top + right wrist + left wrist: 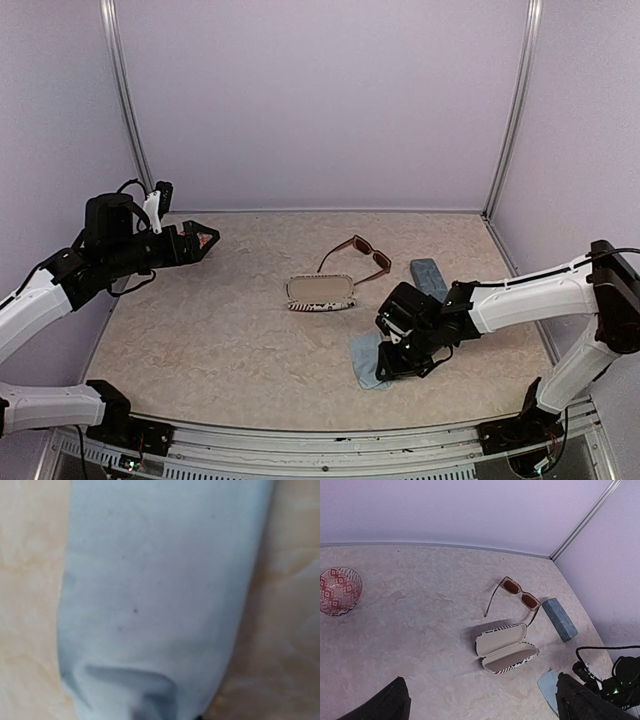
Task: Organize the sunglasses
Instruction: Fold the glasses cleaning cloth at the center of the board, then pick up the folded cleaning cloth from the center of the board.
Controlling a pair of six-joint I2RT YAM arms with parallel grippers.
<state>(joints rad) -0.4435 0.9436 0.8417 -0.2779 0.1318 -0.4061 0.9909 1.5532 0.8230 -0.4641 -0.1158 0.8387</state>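
The reddish-brown sunglasses [356, 255] [520, 593] lie open on the table behind the middle, with nothing touching them. My left gripper [203, 238] [482, 711] hangs open high over the left side, far from them, nothing between its fingers [387, 704]. My right gripper [395, 360] is low at the front right, pressed onto a pale blue cloth [366, 362] [160, 590]. That cloth fills the right wrist view, creased at the bottom. The right fingers are hidden there.
A striped case [320, 292] [505, 647] lies open just in front of the sunglasses. A blue-grey oblong case [428, 276] [560, 619] lies to their right. A red patterned bowl [338, 590] sits at the far left.
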